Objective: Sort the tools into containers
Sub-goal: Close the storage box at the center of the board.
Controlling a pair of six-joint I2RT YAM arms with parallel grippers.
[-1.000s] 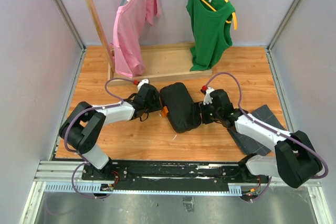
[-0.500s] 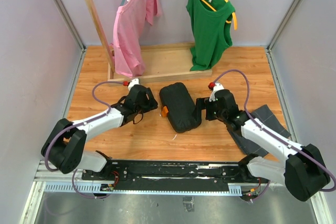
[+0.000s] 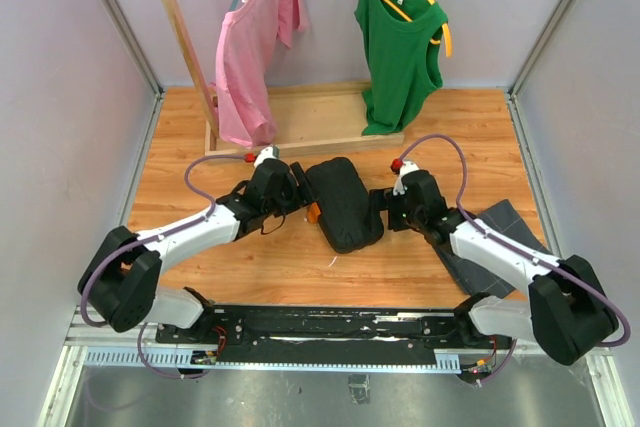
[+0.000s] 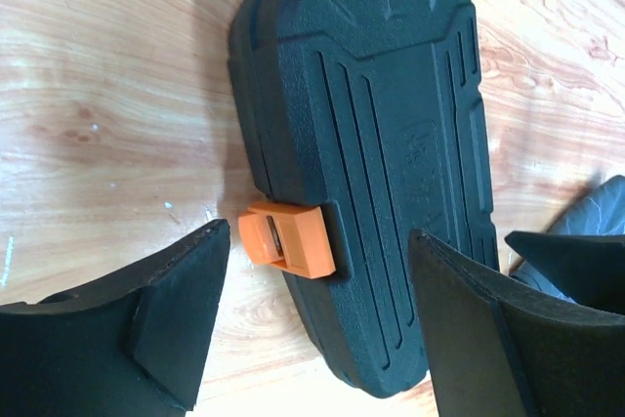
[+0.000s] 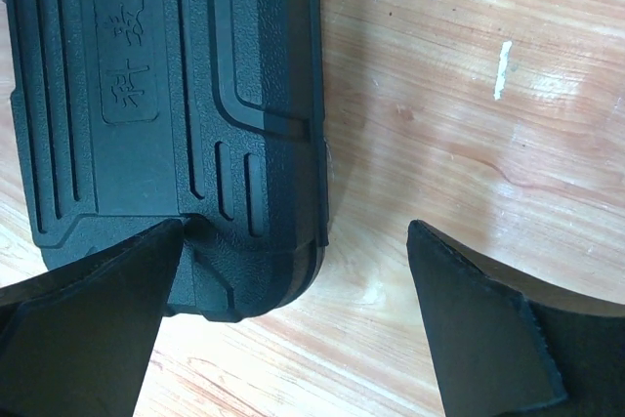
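Note:
The black clamshell tool case lies closed on the wooden table between my two arms. Its orange latch faces the left arm and shows in the left wrist view. My left gripper is open beside the case's left edge; its jaws straddle the latch side of the case. My right gripper is open at the case's right edge; one finger overlaps a corner of the case. No tools are in view.
A dark grey flat cloth lies under the right arm at the right. A wooden clothes rack with a pink shirt and a green top stands behind the case.
Both grippers have stayed near the case; the left has risen, and the right has shifted slightly.

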